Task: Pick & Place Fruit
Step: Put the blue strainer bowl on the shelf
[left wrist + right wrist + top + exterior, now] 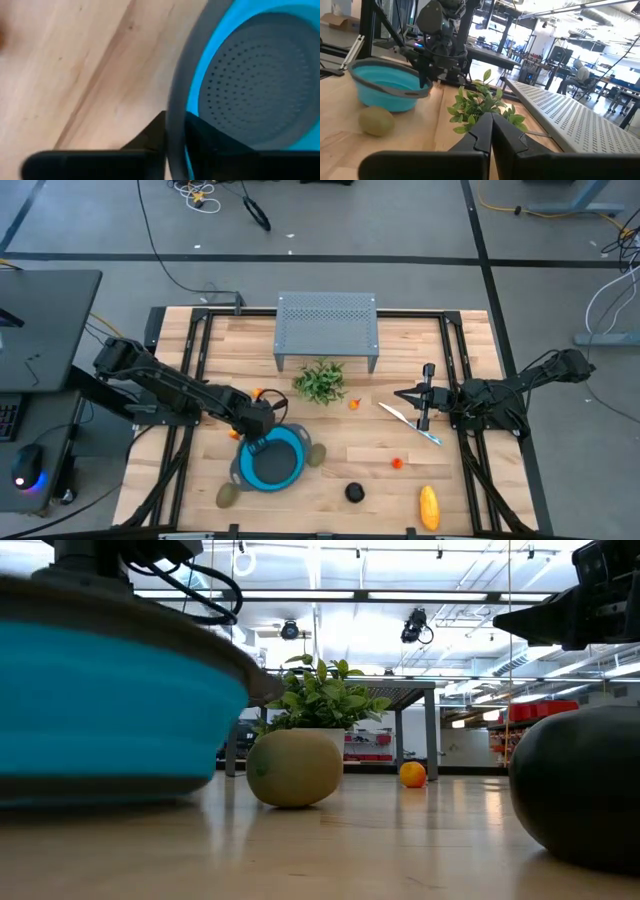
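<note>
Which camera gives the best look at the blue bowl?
The high view: it shows the whole blue bowl, rim and inside, with the left gripper at its rim. The low view shows only its side, the left wrist view part of the inside, the right wrist view it from afar.

Two dark, matte black robot arms, each built from chunky rounded joint housings linked by slim straight segments, with black cables looping along them. The left claw (254, 442) and right claw (403, 393) each end in two narrow, flat black fingers (485, 134) with angular, tapered tips.
</note>
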Motion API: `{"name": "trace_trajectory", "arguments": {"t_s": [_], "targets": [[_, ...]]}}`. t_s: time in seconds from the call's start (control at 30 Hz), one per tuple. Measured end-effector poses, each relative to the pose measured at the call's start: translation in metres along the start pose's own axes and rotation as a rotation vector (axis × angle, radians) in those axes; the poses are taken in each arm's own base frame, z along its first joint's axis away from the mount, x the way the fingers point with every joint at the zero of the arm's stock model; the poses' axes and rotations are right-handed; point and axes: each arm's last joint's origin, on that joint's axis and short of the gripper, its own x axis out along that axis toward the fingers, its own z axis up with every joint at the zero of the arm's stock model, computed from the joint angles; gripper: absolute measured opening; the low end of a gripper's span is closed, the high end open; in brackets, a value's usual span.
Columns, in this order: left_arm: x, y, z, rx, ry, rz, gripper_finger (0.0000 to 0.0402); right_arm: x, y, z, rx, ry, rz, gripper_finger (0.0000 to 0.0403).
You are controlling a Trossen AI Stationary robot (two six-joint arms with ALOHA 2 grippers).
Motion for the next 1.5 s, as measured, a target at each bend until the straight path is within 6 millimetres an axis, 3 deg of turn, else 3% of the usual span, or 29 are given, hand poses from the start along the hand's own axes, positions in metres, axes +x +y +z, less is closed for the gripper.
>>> {"name": "trace_trajectory", "arguments": {"t_s": [0.1, 0.4, 0.57, 0.87, 1.03, 1.2, 1.33, 1.5], "targets": [[0.0, -0.002, 0.001, 0.001, 0.001, -0.026, 0.0024, 0.0, 0.0, 0.0, -0.007, 0.0, 0.0, 0.0017], [-0.006, -0.01, 0.006, 0.037, 0.01, -0.096, 0.0031, 0.0, 0.0, 0.0, -0.017, -0.001, 0.0, 0.0017], [-0.034, -0.015, 0.022, 0.066, -0.043, -0.145, 0.002, 0.0, 0.0, 0.0, -0.025, -0.002, 0.0, 0.0017], [-0.089, -0.002, 0.055, 0.099, -0.112, -0.109, 0.002, 0.0, 0.0, 0.0, -0.03, -0.004, -0.002, 0.0017], [-0.127, 0.014, 0.087, 0.104, -0.234, -0.12, 0.002, 0.0, 0.0, 0.0, -0.031, -0.004, -0.002, 0.0017], [-0.165, 0.044, 0.112, 0.077, -0.355, -0.063, 0.002, 0.0, 0.0, 0.0, -0.031, -0.004, -0.001, 0.0017], [-0.181, 0.078, 0.128, -0.038, -0.455, 0.027, 0.002, 0.0, 0.0, 0.0, -0.031, -0.004, -0.001, 0.0017], [-0.189, 0.114, 0.148, -0.195, -0.566, -0.002, 0.0025, 0.0, 0.0, 0.001, -0.03, -0.005, -0.002, 0.0017]]}}
